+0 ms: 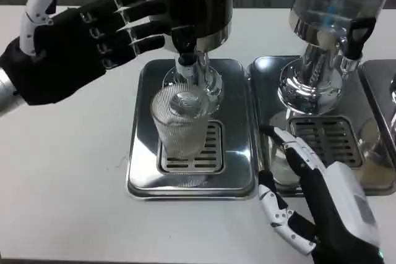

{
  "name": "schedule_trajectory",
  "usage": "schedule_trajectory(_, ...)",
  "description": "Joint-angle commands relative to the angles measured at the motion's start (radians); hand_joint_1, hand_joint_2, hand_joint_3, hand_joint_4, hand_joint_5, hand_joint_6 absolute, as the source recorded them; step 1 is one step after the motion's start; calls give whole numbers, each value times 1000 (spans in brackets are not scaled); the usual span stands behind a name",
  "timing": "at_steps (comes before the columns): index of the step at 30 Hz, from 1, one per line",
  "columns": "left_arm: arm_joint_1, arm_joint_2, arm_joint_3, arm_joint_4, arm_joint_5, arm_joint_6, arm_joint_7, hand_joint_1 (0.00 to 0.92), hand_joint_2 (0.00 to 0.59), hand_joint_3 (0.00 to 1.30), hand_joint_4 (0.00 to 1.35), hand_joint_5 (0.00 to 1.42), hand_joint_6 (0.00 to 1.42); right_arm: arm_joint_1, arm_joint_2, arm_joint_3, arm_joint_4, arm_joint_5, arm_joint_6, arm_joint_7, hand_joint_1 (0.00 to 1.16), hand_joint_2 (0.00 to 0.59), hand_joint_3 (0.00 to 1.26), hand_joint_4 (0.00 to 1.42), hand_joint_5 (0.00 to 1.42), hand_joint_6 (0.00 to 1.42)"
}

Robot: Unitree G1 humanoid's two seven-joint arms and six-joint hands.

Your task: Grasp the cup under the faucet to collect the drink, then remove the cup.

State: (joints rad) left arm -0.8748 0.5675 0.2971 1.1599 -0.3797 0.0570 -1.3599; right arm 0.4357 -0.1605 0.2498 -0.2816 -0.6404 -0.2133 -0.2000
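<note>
Cup (180, 123) stands on the drip tray (143, 171) beneath our faucet (186, 51), near the table's (62, 177) middle. Our left hand (74, 44) hovers beside it, fingers spread; our right hand (315, 202) hovers open at the near edge.

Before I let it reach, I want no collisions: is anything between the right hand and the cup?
Nothing visible. The right hand hovers open by the tray's right edge, with only bare tray between it and the cup.

The cup (180, 122) stands on the drip tray (192, 180) under the faucet (185, 51), apparently touching neither hand.
</note>
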Motion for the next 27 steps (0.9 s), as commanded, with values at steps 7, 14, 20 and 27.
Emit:
schedule_trajectory(7,-16,-36,-18,-1,29,-39,22,0,165,202,107,132,74,2,15,4,10,9,-3,-17,473,521,159,119,86,197)
schedule_trajectory(14,-25,-64,-21,1,47,-47,35,0,165,193,86,115,74,8,21,3,8,8,-4,-20,470,521,159,124,86,197)
schedule_trajectory(20,-34,-76,-20,3,51,-53,41,0,165,180,79,104,74,11,24,3,6,5,-3,-22,468,521,159,127,86,197)
schedule_trajectory(27,-46,-80,-18,6,51,-63,53,0,164,187,78,103,74,11,29,3,8,9,-4,-23,467,521,159,128,86,197)
